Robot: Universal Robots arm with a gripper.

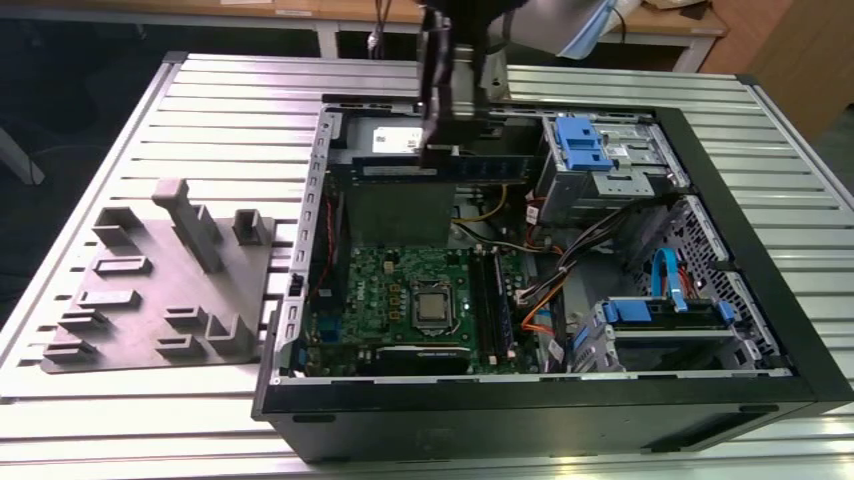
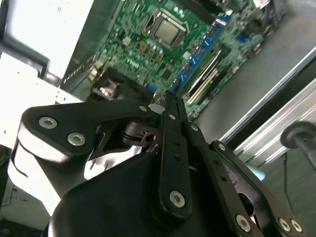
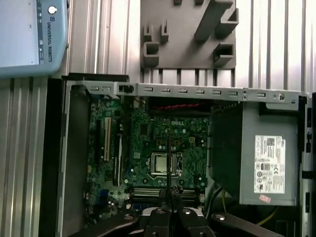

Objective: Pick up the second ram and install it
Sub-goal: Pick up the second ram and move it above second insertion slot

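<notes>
Over the motherboard | your tool [image 1: 438,152] is pinching the second ram [image 1: 494,168], holding it level | risk: stick twisting in that narrow grip, jamming crooked against the motherboard [image 1: 387,290] slot.

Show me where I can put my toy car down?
In the exterior view, bare table lies beyond the grey fixture block and nearer the camera. The computer case is crowded: cables, drives, the pincer gripping the second ram.

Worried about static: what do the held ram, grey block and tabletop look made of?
The second ram, clamped in the gripper: dark circuit board, probably fibreglass laminate. The grey block: matte moulded plastic, uniform colour. The tabletop: likely aluminium, pale ribbed slats, dull sheen.
</notes>
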